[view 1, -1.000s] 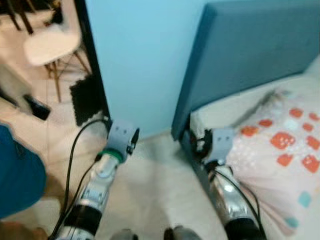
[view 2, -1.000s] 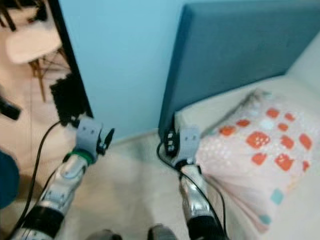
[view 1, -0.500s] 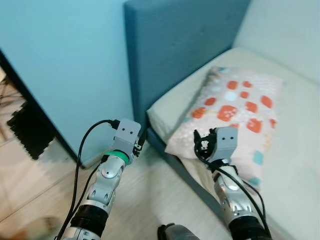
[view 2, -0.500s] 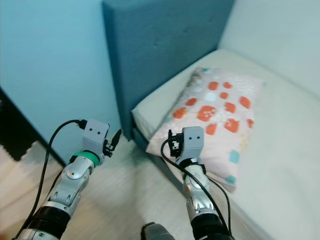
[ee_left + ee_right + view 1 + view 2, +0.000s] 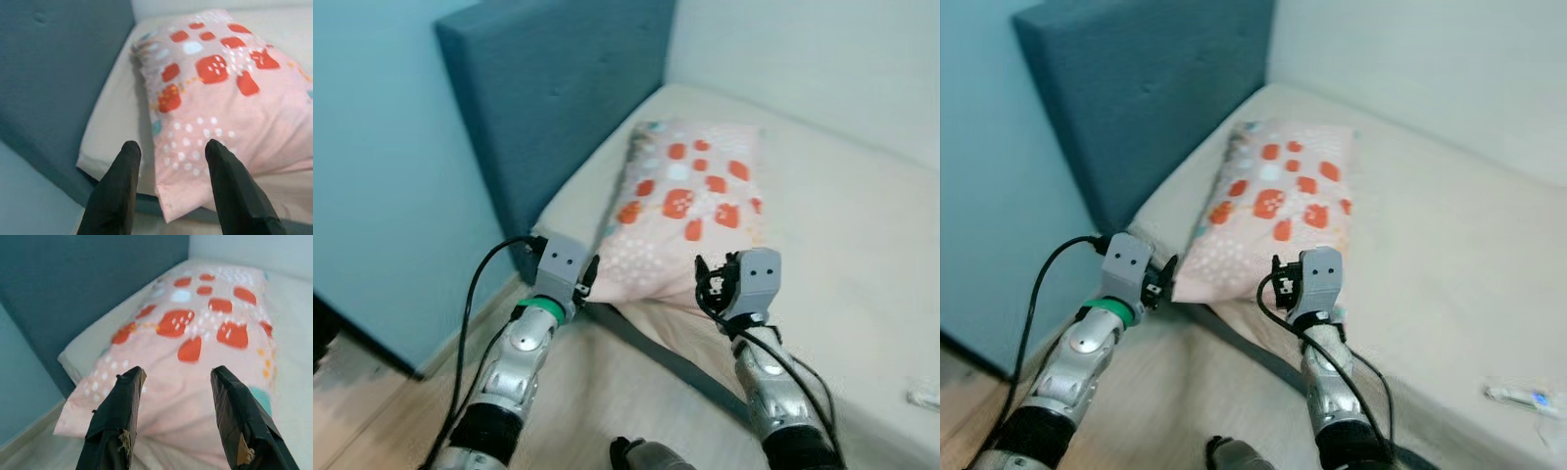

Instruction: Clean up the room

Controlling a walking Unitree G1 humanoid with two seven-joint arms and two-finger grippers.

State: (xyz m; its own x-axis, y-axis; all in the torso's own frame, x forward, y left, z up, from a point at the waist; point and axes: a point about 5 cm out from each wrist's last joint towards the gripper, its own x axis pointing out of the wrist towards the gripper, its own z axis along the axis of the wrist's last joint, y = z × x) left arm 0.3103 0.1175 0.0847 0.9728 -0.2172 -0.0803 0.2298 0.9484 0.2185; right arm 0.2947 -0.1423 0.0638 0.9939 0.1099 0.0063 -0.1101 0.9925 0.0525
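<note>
A pink pillow [image 5: 685, 196] with red and orange squares lies on the cream mattress [image 5: 842, 225], its top end near the blue headboard [image 5: 558, 98]. My left gripper [image 5: 171, 147] is open and empty, held just short of the pillow's near corner at the bed's edge. The pillow [image 5: 215, 98] lies beyond its fingers. My right gripper [image 5: 177, 374] is open too, hovering over the near end of the pillow [image 5: 195, 342] without touching it. Both arms are raised in front of me, left gripper [image 5: 590, 279] and right gripper [image 5: 710, 284] side by side.
A small pale object [image 5: 1520, 397], perhaps a wrapper, lies on the mattress at the far right. A light blue wall [image 5: 382, 176] stands left of the headboard. Pale floor [image 5: 587, 392] runs between me and the bed's side.
The camera has swung right: the doorway and white chair have left the view, and the bed with the pillow now lies ahead. Both arms have moved along with the camera.
</note>
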